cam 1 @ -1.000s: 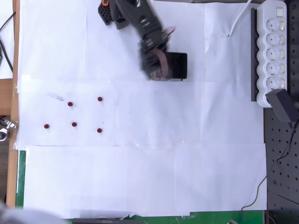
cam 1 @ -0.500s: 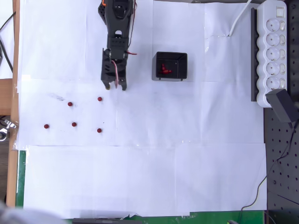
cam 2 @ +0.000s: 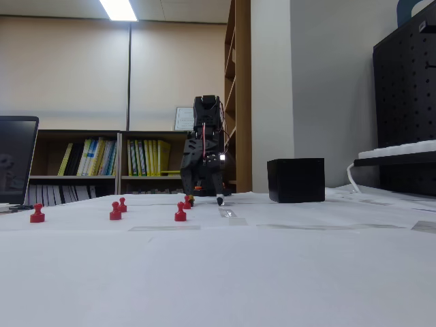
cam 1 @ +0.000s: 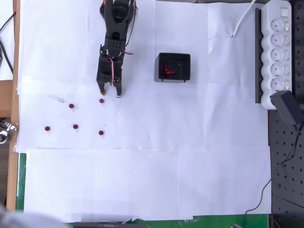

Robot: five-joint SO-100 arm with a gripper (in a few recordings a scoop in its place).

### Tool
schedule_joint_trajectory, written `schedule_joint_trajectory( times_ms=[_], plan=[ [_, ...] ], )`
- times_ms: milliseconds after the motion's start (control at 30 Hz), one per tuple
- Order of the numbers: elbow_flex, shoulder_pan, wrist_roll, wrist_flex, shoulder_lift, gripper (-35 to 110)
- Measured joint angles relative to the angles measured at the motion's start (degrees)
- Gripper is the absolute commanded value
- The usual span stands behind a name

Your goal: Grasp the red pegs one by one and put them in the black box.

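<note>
The black gripper [cam 1: 109,95] hangs with fingers spread and empty; the nearest red peg [cam 1: 101,100] sits just below its fingertips in the overhead view, so it should shift slightly left to straddle it; four more pegs [cam 1: 71,106] lie beyond; the black box [cam 1: 174,67], holding pegs, stands well right, path unobstructed.

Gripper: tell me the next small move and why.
Probably lower the gripper a little and shift it slightly left in the overhead view, to straddle the nearest peg. Its fingers look open and empty, tips just above the paper beside that peg in the fixed view, and five pegs remain outside the box.
</note>
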Motion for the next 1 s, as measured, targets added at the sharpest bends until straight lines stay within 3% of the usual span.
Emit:
schedule_joint_trajectory(
  times_ms=[333, 1000],
  plan=[
    [-1.1, 1.8, 1.8, -10.5, 4.4, 22],
    [-0.7, 2.8, 2.1, -20.1, 10.9, 22]
  ],
)
